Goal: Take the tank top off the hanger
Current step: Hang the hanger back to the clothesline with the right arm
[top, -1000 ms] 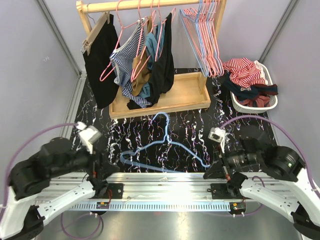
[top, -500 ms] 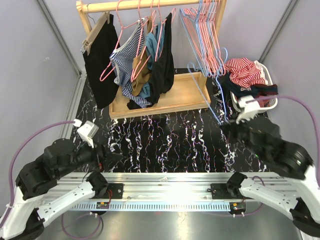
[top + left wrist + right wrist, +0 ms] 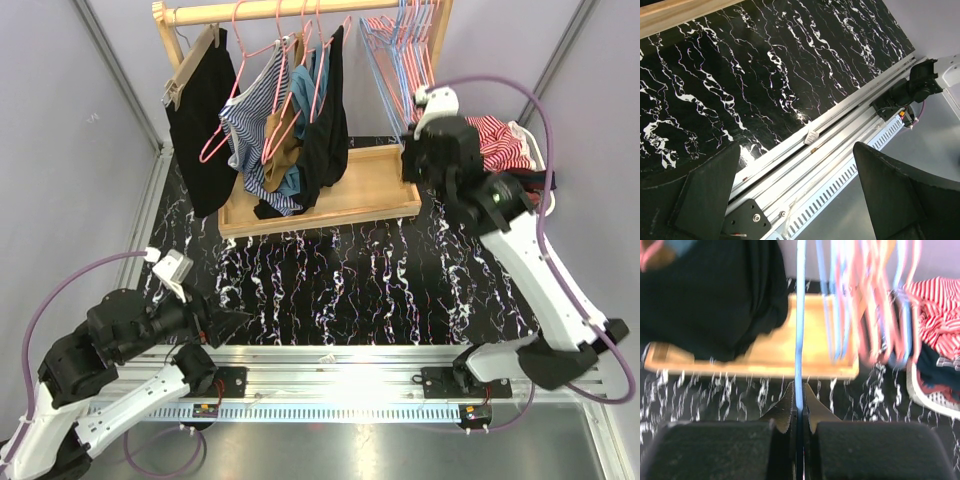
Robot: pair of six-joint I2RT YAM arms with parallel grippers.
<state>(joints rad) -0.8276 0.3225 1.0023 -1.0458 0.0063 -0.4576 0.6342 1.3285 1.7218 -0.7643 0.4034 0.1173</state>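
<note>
My right gripper (image 3: 412, 165) is raised beside the right end of the wooden rack and is shut on a bare blue hanger (image 3: 800, 315), whose wire runs straight up from between its fingers (image 3: 799, 405). The hanger carries no garment. It stands among the bunch of empty pink and blue hangers (image 3: 405, 60). Garments hang at the rack's left: a black one (image 3: 200, 120), a striped tank top (image 3: 250, 120), and brown, blue and black ones (image 3: 325, 125). My left gripper (image 3: 235, 318) is open and empty, raised over the near rail (image 3: 796, 147).
The wooden rack bar (image 3: 300, 10) and its tray base (image 3: 370, 190) stand at the back. A white basket (image 3: 545, 205) at the right holds a red-striped garment (image 3: 490, 140) and dark clothes. Grey walls close in on both sides.
My right gripper took the blue hanger off the table and carried it up and back to the rack's right end. My left arm moved slightly.
</note>
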